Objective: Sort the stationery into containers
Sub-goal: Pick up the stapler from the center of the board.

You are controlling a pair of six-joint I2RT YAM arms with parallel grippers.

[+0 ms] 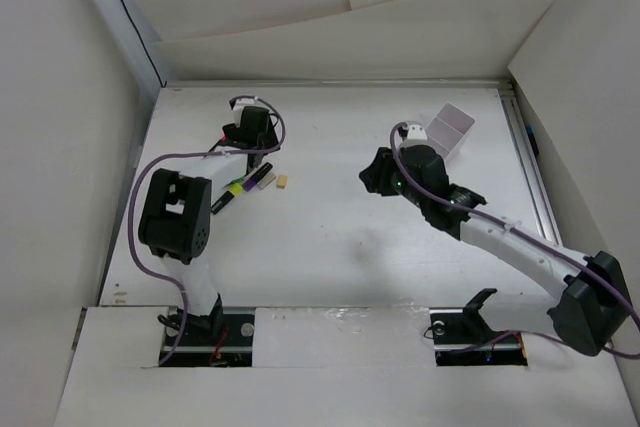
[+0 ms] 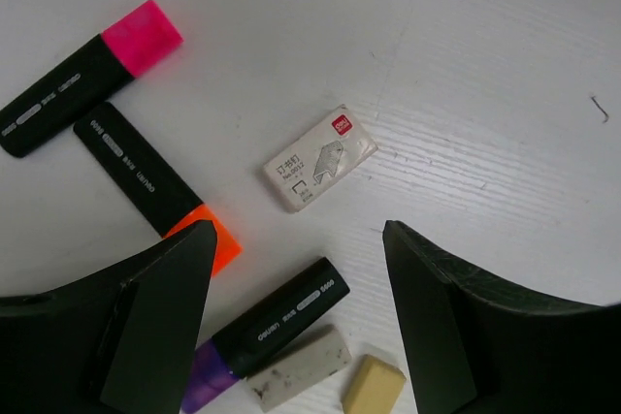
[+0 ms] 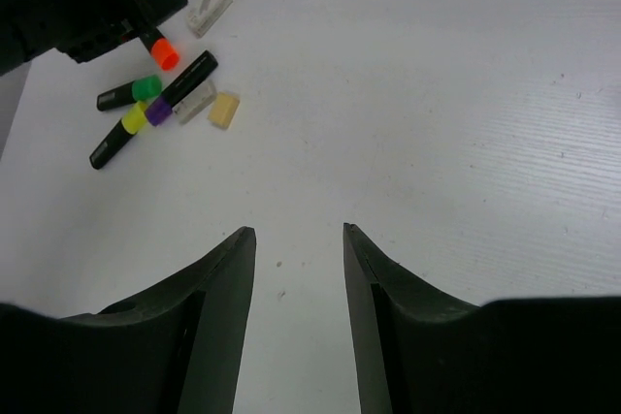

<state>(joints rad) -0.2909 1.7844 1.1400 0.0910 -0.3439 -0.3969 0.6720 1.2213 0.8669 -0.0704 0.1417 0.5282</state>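
Several black highlighters lie in a loose cluster on the white table at the left. In the left wrist view I see a pink-capped one, an orange-capped one and a purple-capped one. The right wrist view also shows a green-capped one and a yellow-capped one. My left gripper hangs open and empty just above the cluster, the purple-capped highlighter between its jaws. My right gripper is open and empty over bare table mid-right. The white tray stands behind the right arm, partly hidden.
A small white staple box, a grey used eraser and a yellow eraser lie among the highlighters. White walls close in the table on the left, back and right. Purple cables run along both arms.
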